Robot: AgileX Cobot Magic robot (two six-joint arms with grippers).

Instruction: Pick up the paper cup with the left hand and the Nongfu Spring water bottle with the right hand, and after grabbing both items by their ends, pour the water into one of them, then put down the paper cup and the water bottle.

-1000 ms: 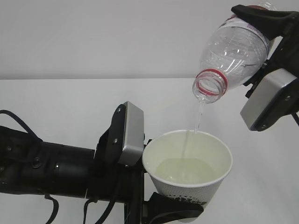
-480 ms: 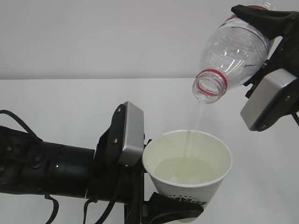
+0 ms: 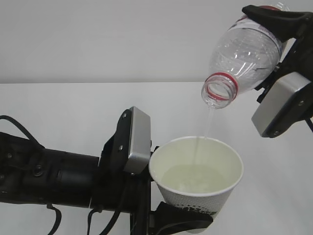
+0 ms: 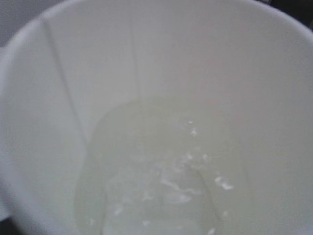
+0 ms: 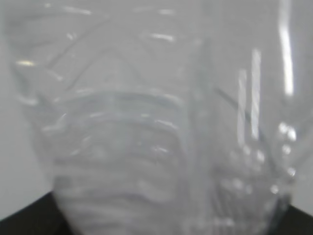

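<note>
The white paper cup (image 3: 172, 155) is held upright low in the exterior view, my left gripper (image 3: 188, 218) shut on its lower end. Above it, the clear Nongfu Spring water bottle (image 3: 244, 51) tilts mouth-down with its red neck ring over the cup, and my right gripper (image 3: 277, 46) is shut on its far end. A thin stream of water (image 3: 206, 128) falls from the mouth into the pool of water (image 3: 195, 178) in the cup. The left wrist view is filled by the cup's inside (image 4: 98, 73) and rippling water (image 4: 161, 181). The right wrist view shows only the blurred ribbed bottle (image 5: 146, 122).
The white table (image 3: 73, 112) stretches behind both arms to a pale wall. My left arm's black body and cables (image 3: 49, 176) fill the lower left. Grey plates sit beside the cup (image 3: 138, 142) and under the bottle (image 3: 283, 103).
Both arms hold still. Water keeps streaming from the bottle into the cup, and the surface in the cup ripples.
</note>
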